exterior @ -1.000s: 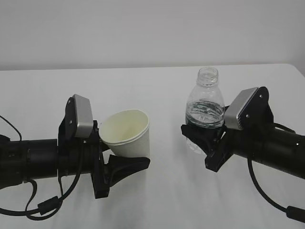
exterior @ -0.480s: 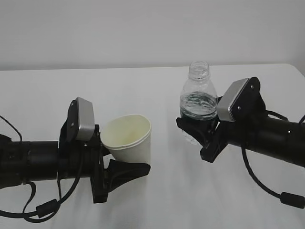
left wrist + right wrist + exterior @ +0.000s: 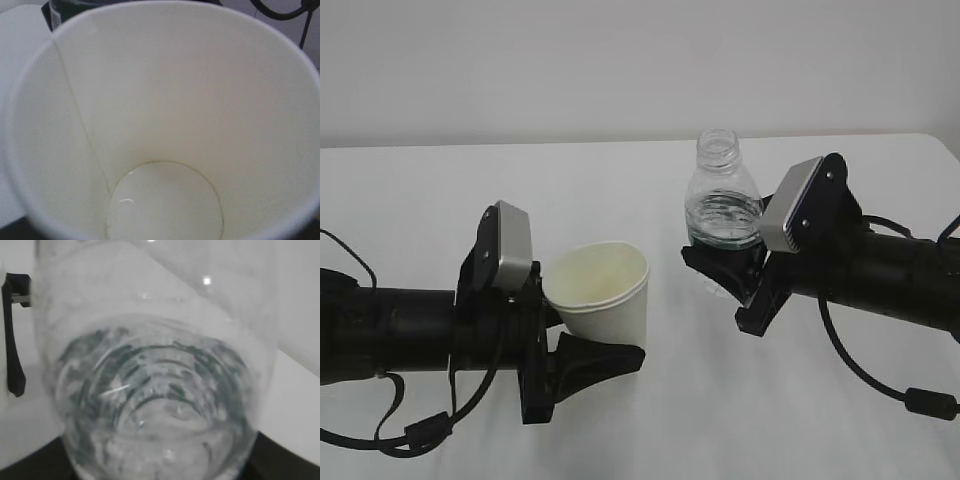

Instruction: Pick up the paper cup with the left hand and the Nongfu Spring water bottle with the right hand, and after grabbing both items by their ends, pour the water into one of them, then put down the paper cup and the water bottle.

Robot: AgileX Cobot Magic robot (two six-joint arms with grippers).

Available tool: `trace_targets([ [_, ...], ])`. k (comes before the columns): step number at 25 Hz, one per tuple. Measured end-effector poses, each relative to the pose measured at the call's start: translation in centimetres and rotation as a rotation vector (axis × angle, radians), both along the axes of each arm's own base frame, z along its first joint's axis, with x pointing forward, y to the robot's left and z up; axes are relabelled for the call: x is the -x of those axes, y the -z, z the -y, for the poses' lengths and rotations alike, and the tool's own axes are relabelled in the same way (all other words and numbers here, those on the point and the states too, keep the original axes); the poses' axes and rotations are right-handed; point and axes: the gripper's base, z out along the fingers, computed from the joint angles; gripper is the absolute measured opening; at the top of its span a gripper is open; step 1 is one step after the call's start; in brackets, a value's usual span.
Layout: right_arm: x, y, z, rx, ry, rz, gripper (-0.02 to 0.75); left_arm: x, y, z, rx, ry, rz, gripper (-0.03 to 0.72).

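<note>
The left gripper [image 3: 582, 345] holds the paper cup [image 3: 603, 297] by its lower end, jaws pinching it from both sides, above the front left part of the white tabletop [image 3: 640, 190]. The cup tilts a little, mouth up and leaning to the left. From the left wrist view the cup [image 3: 165, 125] fills the frame, its pale inside looking dry but for a small glint at the bottom. The right gripper [image 3: 725, 270] clamps the water bottle [image 3: 723, 205] near its base, jaws pinching it, and carries it almost upright above the tabletop's right half, near the cup but apart from it. The bottle has no cap. Water [image 3: 723, 222] sits in its lower part. The right wrist view shows the bottle [image 3: 155, 380] from close up, blurred.
</note>
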Motion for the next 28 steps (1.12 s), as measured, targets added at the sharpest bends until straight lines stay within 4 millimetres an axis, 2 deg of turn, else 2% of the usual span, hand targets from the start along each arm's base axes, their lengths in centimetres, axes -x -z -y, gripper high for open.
trace_targets([
  [6, -0.3, -0.2, -0.2, 0.016, -0.017, 0.019, 0.412, -0.1, -0.1, 0.5, -0.011, 0.013, 0.007, 0.456],
  [19, -2.5, -2.1, -0.8, 0.098, -0.067, 0.14, 0.412, -0.4, -0.3, 0.8, -0.012, 0.032, 0.011, 0.456],
  [28, -2.6, -2.1, -0.8, 0.154, -0.088, 0.205, 0.412, -0.3, -0.3, 0.8, -0.015, 0.039, 0.011, 0.456],
])
